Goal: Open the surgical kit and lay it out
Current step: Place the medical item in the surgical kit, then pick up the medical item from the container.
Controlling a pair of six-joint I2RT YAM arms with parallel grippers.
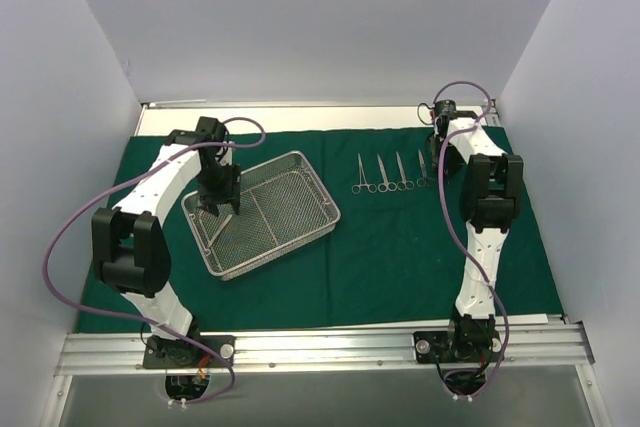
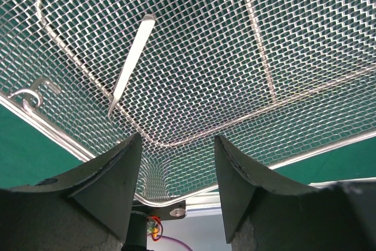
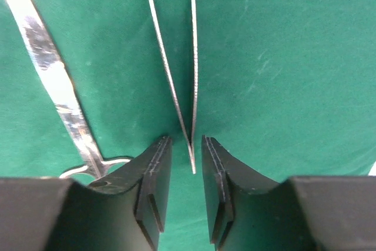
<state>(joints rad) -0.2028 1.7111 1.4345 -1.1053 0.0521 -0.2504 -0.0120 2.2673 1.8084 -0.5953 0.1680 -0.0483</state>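
A dark green cloth drape [image 1: 400,267] is spread flat across the surface. A rectangular silver wire-mesh tray [image 1: 285,209] is set on its left half, turned at an angle to the cloth's edges. A slim, flat steel instrument [image 2: 132,66] is seen lying on the mesh inside it. Right of the tray, four slim steel scissor-handled instruments [image 1: 383,174] are laid side by side in a row, ring handles toward the near edge. Beside one of them a thin pair of steel tweezers [image 3: 194,57] is laid on the cloth, its arms slightly parted.
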